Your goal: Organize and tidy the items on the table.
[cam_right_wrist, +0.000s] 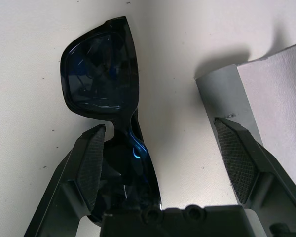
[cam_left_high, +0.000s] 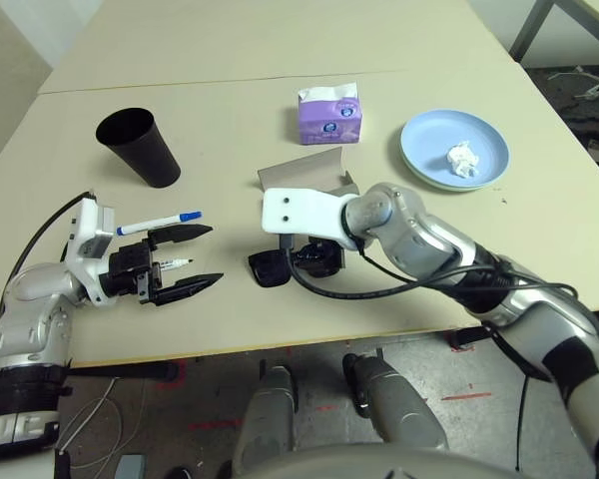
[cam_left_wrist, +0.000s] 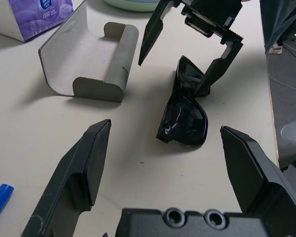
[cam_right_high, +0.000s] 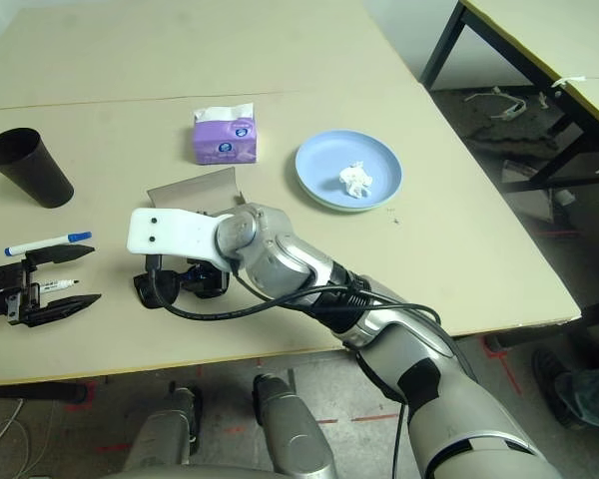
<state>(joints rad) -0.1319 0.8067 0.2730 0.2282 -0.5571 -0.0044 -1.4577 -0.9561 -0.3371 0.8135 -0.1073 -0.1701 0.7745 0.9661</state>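
Right gripper (cam_right_wrist: 165, 163) spread wide, angled down over the sunglasses (cam_left_wrist: 185, 116); one finger (cam_right_wrist: 91, 165) sits against the frame near the bridge, the other finger (cam_right_wrist: 239, 160) stands by the edge of the case (cam_left_wrist: 89, 61). Nothing clamped. Sunglasses lie folded on the table (cam_left_high: 230, 105) near its front edge, just in front of the case. Case grey, lying open, apart from the sunglasses.

Left gripper (cam_left_high: 188, 258) also wide open, holding nothing, roughly level above the table, pointing toward the sunglasses. Blue-capped marker (cam_left_high: 160, 223) lies just behind its far finger. Black-capped marker (cam_left_high: 173, 264) lies between the two fingers; contact cannot be judged.

Cup (cam_left_high: 140, 147) stands upright at far left, behind the markers. Tissue pack (cam_left_high: 329, 116) stands behind the case. Plates (cam_left_high: 419, 140) stacked at far right, blue on green. Tissue wad (cam_left_high: 463, 160) rests on the blue one. Seam line runs across the table behind the cup and pack.
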